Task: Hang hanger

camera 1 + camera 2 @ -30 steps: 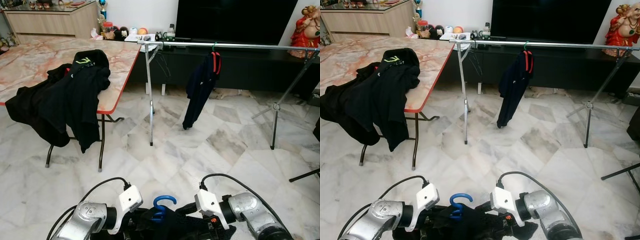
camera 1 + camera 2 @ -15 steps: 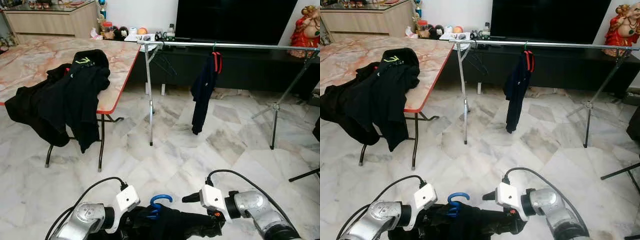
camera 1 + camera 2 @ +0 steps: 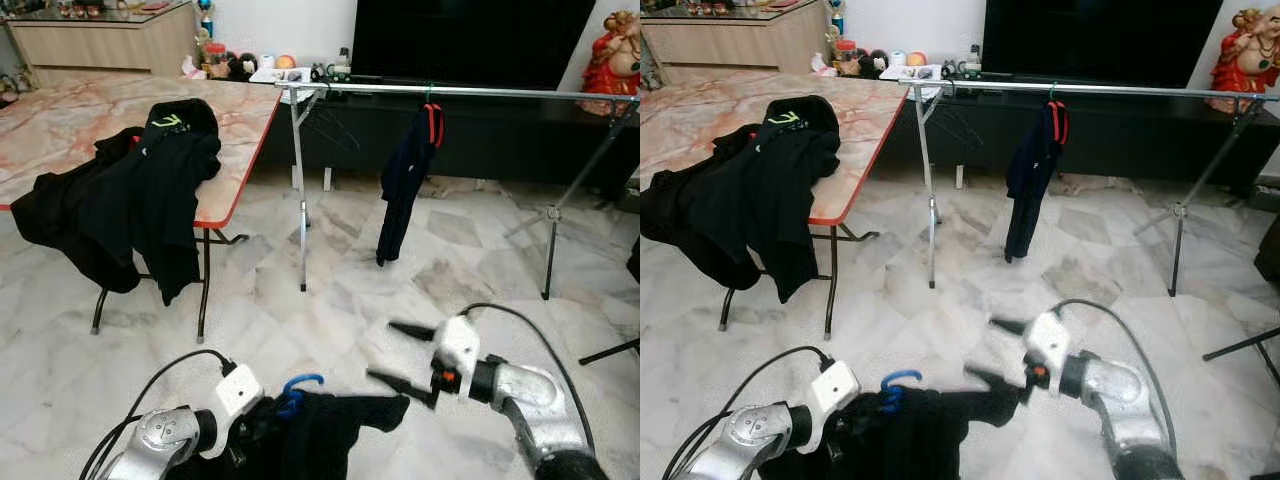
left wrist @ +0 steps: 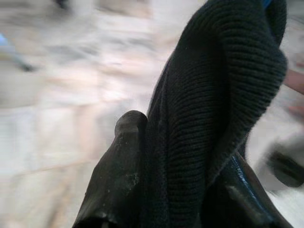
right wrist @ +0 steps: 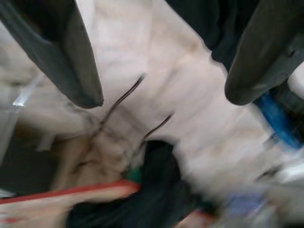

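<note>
Blue was the colour of the hanger (image 3: 297,384), whose hook stuck up from a dark knitted garment (image 3: 330,432) held low and near, at the bottom of the head views. The left gripper (image 4: 180,199) was pinching that garment: in the left wrist view its black fingers (image 4: 118,175) were pressed against the ribbed cloth on both sides. The right gripper (image 3: 402,353) was spread and held nothing, hovering just to the right of the garment's loose end, apart from it.

The metal rail (image 3: 450,92) ran across the far side of the room on its stands, well apart from the hanger. One navy garment (image 3: 400,185) on a green hanger (image 3: 432,122) already hung there, left of the rail's middle. On the far left a pile of black clothes (image 3: 120,195) lay over the edge of the marble-patterned table (image 3: 60,115).

By these pictures the task looked barely past its start: the garment appeared to be on its hanger and in hand, but the carry across the marble floor (image 3: 330,290) and the hooking onto the rail were still to do.
</note>
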Available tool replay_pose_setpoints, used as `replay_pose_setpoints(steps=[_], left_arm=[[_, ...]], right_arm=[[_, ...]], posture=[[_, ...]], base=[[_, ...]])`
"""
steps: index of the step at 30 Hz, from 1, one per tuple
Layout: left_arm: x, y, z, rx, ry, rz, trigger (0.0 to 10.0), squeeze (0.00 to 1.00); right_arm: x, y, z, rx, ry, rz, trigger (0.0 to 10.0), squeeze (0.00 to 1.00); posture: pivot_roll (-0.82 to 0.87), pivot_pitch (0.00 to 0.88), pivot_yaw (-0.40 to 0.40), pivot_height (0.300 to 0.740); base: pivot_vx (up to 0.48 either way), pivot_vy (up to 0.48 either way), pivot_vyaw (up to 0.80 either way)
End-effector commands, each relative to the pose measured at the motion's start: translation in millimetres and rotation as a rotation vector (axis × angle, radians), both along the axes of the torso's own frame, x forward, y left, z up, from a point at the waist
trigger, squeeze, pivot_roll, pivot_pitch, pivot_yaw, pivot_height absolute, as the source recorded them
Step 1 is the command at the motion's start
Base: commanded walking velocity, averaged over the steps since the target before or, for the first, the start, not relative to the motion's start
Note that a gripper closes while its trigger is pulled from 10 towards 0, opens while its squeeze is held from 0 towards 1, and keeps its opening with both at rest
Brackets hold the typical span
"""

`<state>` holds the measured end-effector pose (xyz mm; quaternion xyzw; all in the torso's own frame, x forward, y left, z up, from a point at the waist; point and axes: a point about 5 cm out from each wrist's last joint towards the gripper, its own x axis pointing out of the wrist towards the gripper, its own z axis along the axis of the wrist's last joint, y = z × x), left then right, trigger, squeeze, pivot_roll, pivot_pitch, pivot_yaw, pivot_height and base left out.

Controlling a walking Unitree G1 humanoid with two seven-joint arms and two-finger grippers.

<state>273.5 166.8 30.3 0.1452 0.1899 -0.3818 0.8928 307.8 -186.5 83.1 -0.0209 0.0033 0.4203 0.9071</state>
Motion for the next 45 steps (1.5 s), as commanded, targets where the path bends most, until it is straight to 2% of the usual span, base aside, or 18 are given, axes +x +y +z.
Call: replay_pose_setpoints(steps=[1, 2, 3, 4, 5, 8, 9, 10, 12, 17, 19, 22, 24, 26, 31, 34, 39, 45], left_arm=[[5.7, 5.1, 6.1, -0.007, -0.078, 0.076, 1.7, 0.0], [6.7, 6.8, 6.5, 0.0, -0.1, 0.106, 3.4, 0.0], [7.3, 9.2, 6.0, 0.001, -0.112, 0.151, 4.1, 0.0], [7.3, 9.2, 6.0, 0.001, -0.112, 0.151, 4.1, 0.0], [5.5, 10.6, 5.7, -0.001, -0.129, 0.17, 10.0, 0.0], [1.0, 13.7, 4.7, -0.024, -0.148, 0.215, 10.0, 0.0], [-1.9, 17.5, 5.0, -0.034, -0.172, 0.257, 10.0, 0.0], [-1.9, 17.5, 5.0, -0.034, -0.172, 0.257, 10.0, 0.0], [-5.3, 23.1, 6.6, -0.049, -0.205, 0.321, 10.0, 0.0], [-9.7, 33.0, 10.4, -0.079, -0.243, 0.447, 10.0, 0.0], [-14.6, 36.6, 9.8, -0.102, -0.233, 0.485, 10.0, 0.0], [-20.6, 37.4, 7.3, -0.105, -0.218, 0.494, 10.0, 0.0], [-27.4, 35.0, 4.2, -0.119, -0.19, 0.489, 10.0, 0.0], [-29.0, 35.6, 4.9, -0.141, -0.177, 0.52, 10.0, 0.0], [-27.4, 38.9, 7.1, -0.119, -0.192, 0.534, 10.0, 0.0], [-31.6, 47.7, 5.6, -0.092, -0.186, 0.547, 10.0, 0.0], [-44.7, 77.8, 8.8, -0.062, -0.179, 0.622, 10.0, 0.0], [-49.1, 76.5, 10.2, -0.084, -0.177, 0.638, 10.0, 0.0]], right_arm=[[-0.5, -10.2, -2.3, 0.152, 0.008, -0.18, 10.0, 0.0], [-2.0, -11.4, -6.4, 0.191, 0.019, -0.241, 10.0, 0.0], [-4.9, -12.7, -15.5, 0.232, 0.05, -0.338, 10.0, 0.0], [-4.9, -12.7, -15.5, 0.232, 0.05, -0.338, 10.0, 0.0], [-10.7, -14.1, -34.7, 0.243, 0.136, -0.475, 10.0, 0.0], [-24.5, -15.7, -65.8, 0.25, 0.295, -0.675, 10.0, 0.0], [-36.4, -15.7, -85.3, 0.221, 0.398, -0.791, 10.0, 0.0], [-36.4, -15.7, -85.3, 0.221, 0.398, -0.791, 10.0, 0.0], [-53.8, -14.9, -107.0, 0.141, 0.515, -0.898, 10.0, 0.0], [-77.5, -16.2, -131.2, 0.07, 0.681, -1.026, 10.0, 0.0], [-92.3, -7.0, -144.4, -0.03, 0.76, -0.984, 10.0, 0.0], [-100.3, -1.4, -151.0, -0.088, 0.794, -0.973, 10.0, 0.0], [-101.8, -1.9, -151.5, -0.042, 0.802, -1.038, 10.0, 0.0], [-102.5, -1.2, -151.9, -0.02, 0.808, -1.053, 10.0, 0.0], [-108.9, -4.6, -155.3, -0.08, 0.816, -1.027, 10.0, 0.0], [-113.9, -8.2, -157.8, -0.082, 0.837, -1.052, 10.0, 0.0], [-122.4, -14.6, -161.1, -0.086, 0.856, -1.075, 10.0, 0.0], [-125.7, -12.6, -163.1, -0.134, 0.857, -1.031, 10.0, 0.0]], posture=[[0.06, 0.002, 0.004, 0.74], [0.06, 0.0, 0.006, 0.74], [0.06, 0.0, 0.009, 0.74], [0.06, 0.0, 0.009, 0.74], [0.06, 0.0, 0.013, 0.74], [0.05, 0.0, 0.016, 0.74], [0.06, 0.0, 0.015, 0.74], [0.06, 0.0, 0.015, 0.74], [0.07, 0.0, 0.01, 0.74], [0.07, 0.009, -0.005, 0.74], [0.07, 0.018, -0.011, 0.74], [0.07, 0.021, -0.01, 0.74], [0.06, 0.024, 0.001, 0.74], [0.05, 0.029, 0.005, 0.74], [0.04, 0.031, 0.01, 0.74], [0.03, 0.029, 0.014, 0.74], [0.06, 0.019, 0.007, 0.74], [0.07, 0.012, -0.002, 0.74]], base=[[0.0, 0.0, 0.0], [0.0, 0.0, 0.0], [0.0, 0.0, 0.0], [0.0, 0.0, 0.0], [0.0, 0.0, 0.0], [0.0, 0.0, 0.0], [0.0, 0.0, 0.0], [0.0, 0.0, 0.0], [0.0, 0.0, 0.0], [0.0, 0.0, 0.0], [0.0, 0.0, 0.0], [0.0, 0.0, 0.0], [0.0, 0.0, 0.0], [0.0, 0.0, 0.0], [0.0, 0.0, 0.0], [0.0, 0.0, 0.0], [0.0, 0.0, 0.0], [0.0, 0.0, 0.0]])
